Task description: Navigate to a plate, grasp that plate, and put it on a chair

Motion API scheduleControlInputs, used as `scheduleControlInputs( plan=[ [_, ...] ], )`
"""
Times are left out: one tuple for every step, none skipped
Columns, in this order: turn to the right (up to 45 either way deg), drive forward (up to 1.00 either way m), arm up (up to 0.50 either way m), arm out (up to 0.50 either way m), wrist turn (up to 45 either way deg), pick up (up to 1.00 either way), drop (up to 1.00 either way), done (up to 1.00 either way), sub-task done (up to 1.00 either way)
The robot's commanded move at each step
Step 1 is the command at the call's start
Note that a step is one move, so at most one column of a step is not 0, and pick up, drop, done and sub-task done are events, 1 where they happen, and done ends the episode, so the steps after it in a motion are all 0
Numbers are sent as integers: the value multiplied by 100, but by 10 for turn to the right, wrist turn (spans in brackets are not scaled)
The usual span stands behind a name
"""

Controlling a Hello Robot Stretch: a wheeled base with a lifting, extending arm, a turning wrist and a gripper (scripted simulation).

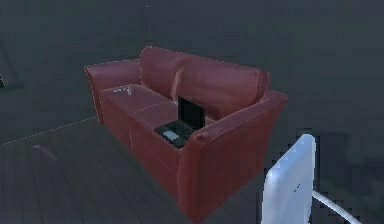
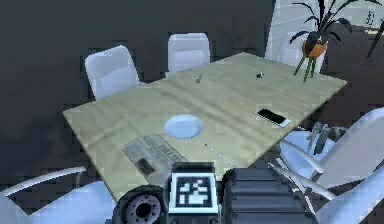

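A round pale plate (image 2: 184, 126) lies on the light wooden table (image 2: 250, 95), toward its near left part. White chairs stand around the table: two at the far side (image 2: 112, 70) (image 2: 188, 50), two at the right (image 2: 340, 152) and one at the near left corner (image 2: 45, 195). The gripper's dark body (image 2: 140, 207) sits at the bottom edge, right of a white marked square (image 2: 195, 192), just short of the table's near edge. Its far end is hard to make out, so I cannot tell whether it holds anything.
A grey newspaper (image 2: 155, 153) lies near the plate and a phone (image 2: 272, 118) farther right. A potted plant (image 2: 318, 40) stands at the back right. The forward view has a red sofa (image 1: 230, 130) with a laptop (image 1: 183, 120), and a white chair (image 1: 290, 185).
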Motion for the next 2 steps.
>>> scheduleControlInputs(
  plan=[
    [0, 0, 0, 44, 0, 0, 0, 0, 0],
    [0, 0, 0, 0, 450, 0, 0, 0, 0]
  ],
)
